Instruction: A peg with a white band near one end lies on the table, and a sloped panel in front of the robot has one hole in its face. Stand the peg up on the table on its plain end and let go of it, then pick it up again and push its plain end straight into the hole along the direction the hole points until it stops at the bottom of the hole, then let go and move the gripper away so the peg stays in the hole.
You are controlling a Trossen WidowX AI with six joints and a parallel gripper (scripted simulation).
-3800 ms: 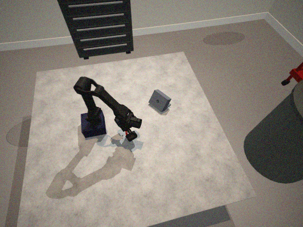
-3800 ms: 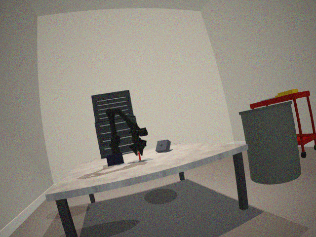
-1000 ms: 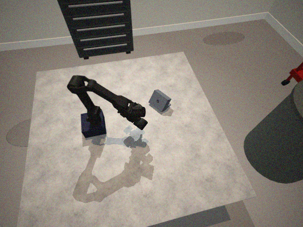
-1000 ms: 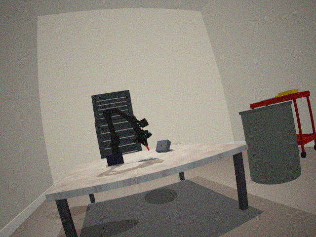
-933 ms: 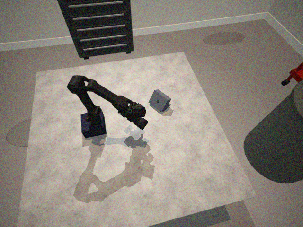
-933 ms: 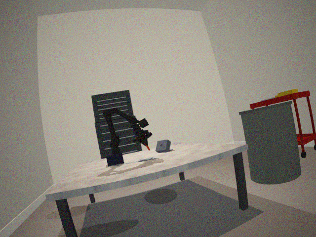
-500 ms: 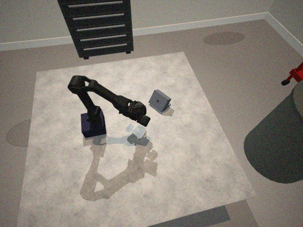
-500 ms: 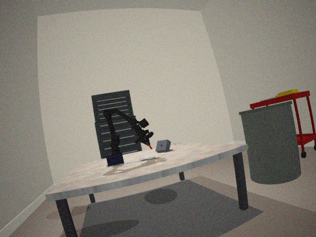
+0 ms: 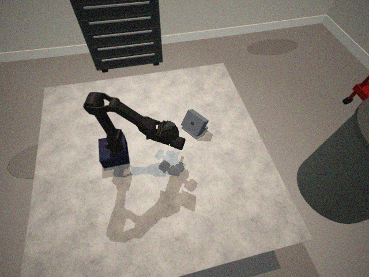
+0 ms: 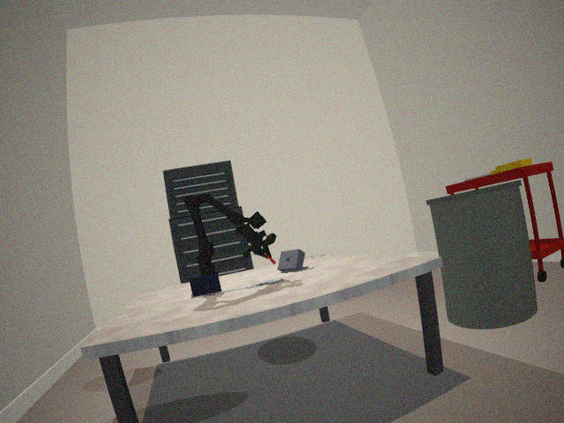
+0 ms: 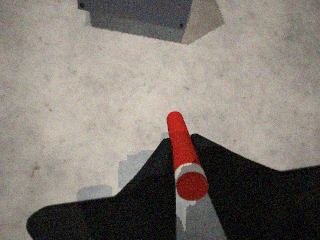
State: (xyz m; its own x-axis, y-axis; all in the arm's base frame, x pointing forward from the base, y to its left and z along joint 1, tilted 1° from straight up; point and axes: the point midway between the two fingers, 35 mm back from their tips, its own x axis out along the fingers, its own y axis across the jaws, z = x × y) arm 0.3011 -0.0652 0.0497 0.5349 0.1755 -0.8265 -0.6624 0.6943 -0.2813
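Observation:
The red peg (image 10: 271, 260) (image 11: 180, 131) is held in my gripper (image 10: 266, 255) (image 11: 180, 142), which is shut on it. Its white band (image 11: 186, 167) is at the end nearer the wrist camera. The plain end sticks out past the fingertips, tilted down toward the panel and above the table. The sloped grey panel (image 9: 187, 119) (image 10: 293, 265) (image 11: 140, 11) stands a little beyond the peg. Its hole (image 9: 191, 123) (image 10: 287, 259) is empty and faces the arm's side; it is outside the wrist view. The top view does not show the fingertips or peg clearly.
The pale table (image 9: 238, 193) (image 10: 364, 278) carries the arm's dark blue base (image 9: 113, 153) (image 10: 204, 284) and the panel. Arm shadows fall across the table. A dark drawer cabinet (image 9: 125, 26) stands behind, and a large grey-green bin (image 9: 333, 179) (image 10: 482, 259) stands beyond the right edge.

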